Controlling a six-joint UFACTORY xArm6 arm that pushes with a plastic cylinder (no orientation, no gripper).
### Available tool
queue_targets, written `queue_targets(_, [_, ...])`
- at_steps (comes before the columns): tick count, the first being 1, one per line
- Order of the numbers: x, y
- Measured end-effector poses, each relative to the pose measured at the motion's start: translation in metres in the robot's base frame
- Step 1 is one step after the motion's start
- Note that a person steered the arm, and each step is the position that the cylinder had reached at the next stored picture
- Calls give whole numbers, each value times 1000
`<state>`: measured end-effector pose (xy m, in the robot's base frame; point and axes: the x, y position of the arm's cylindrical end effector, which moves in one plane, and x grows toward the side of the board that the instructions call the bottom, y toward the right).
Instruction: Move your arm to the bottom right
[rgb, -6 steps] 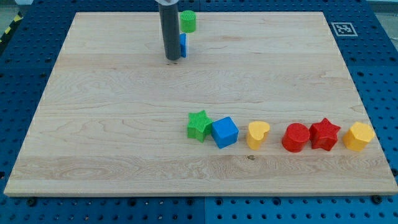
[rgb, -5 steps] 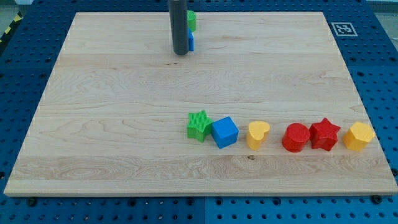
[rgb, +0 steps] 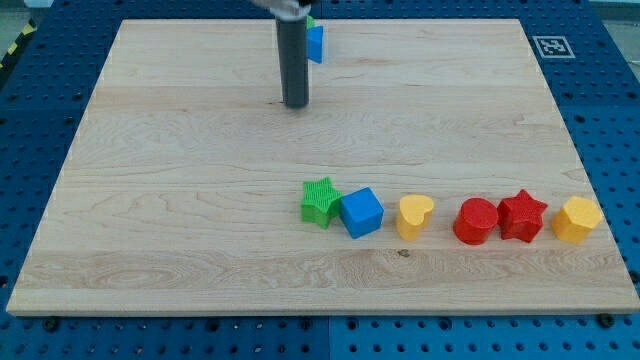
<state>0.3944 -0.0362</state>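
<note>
My tip (rgb: 295, 103) rests on the wooden board (rgb: 150, 200) in its upper middle, well above and left of a row of blocks. The row runs along the lower right: a green star (rgb: 320, 201), a blue cube (rgb: 361, 212), a yellow heart (rgb: 414, 215), a red round block (rgb: 476, 221), a red star (rgb: 522, 215) and a yellow hexagon (rgb: 577, 218). A blue block (rgb: 316, 42) sits just right of the rod near the board's top edge. A sliver of a green block (rgb: 310, 21) shows above it, mostly hidden by the rod.
The board lies on a blue perforated table (rgb: 600, 120). A black and white marker tag (rgb: 549, 45) sits off the board's top right corner.
My tip has moved right and a little down the view. The blue block now lies higher up, near the top edge, and the green block is mostly hidden behind the rod.
</note>
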Motion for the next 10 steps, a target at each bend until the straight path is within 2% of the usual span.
queue_targets(2, [152,2])
queue_targets(3, [185,50])
queue_targets(7, [190,284])
queue_targets(9, [188,289])
queue_targets(10, [192,268])
